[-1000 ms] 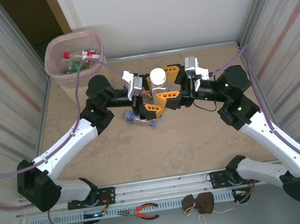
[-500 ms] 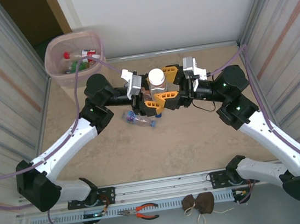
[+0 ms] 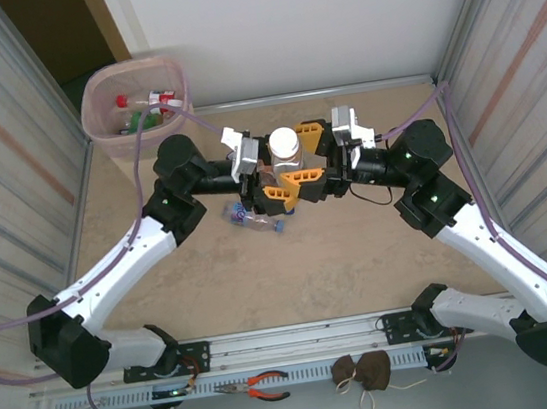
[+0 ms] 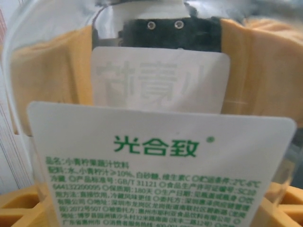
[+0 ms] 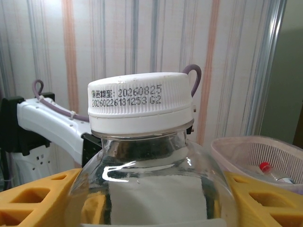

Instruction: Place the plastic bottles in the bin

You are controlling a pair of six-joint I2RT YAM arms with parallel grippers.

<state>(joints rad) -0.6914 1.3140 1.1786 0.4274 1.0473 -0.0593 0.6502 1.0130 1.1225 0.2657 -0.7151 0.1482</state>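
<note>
I have a clear plastic bottle with a white ribbed cap [image 3: 284, 144] upright between the two arms, above the middle of the tan table [image 3: 381, 251]. The right gripper [image 5: 151, 201] clasps it high on the body, one yellow finger on each side, so the cap stays up and the bottle cannot tip. The left gripper [image 4: 151, 210] faces it from the opposite side, with the white label pressed up close to its camera and its fingers flanking the body. I cannot tell whether they are pressing or merely standing beside it. I read this as a handover, because the pink bin stands at the far left corner, on the left arm's side. Several bottles [image 3: 141, 116] already lie inside it. Another clear bottle with blue markings [image 3: 255, 217] lies on its side just under the left gripper.
</note>
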